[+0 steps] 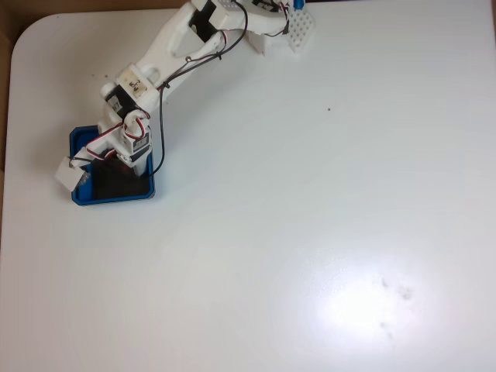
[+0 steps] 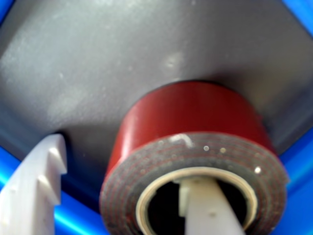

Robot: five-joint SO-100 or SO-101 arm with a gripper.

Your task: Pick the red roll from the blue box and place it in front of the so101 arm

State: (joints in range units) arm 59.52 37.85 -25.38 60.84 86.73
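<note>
White tabletop (image 1: 325,232) surrounds me; my gripper (image 2: 120,188) sits in the blue box (image 1: 116,198) at left, jaws apart, one finger (image 2: 208,210) inside the red roll (image 2: 193,127). I should squeeze its wall firmly, then lift straight.

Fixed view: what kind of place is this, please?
Probably a hobby or lab bench: a bare white table, a small white so101 arm with exposed wires, reaching into a blue box.

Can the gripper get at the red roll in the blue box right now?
Probably yes. In the wrist view one finger already sits inside the red roll's core and the other waits outside its wall, over the blue box.
</note>
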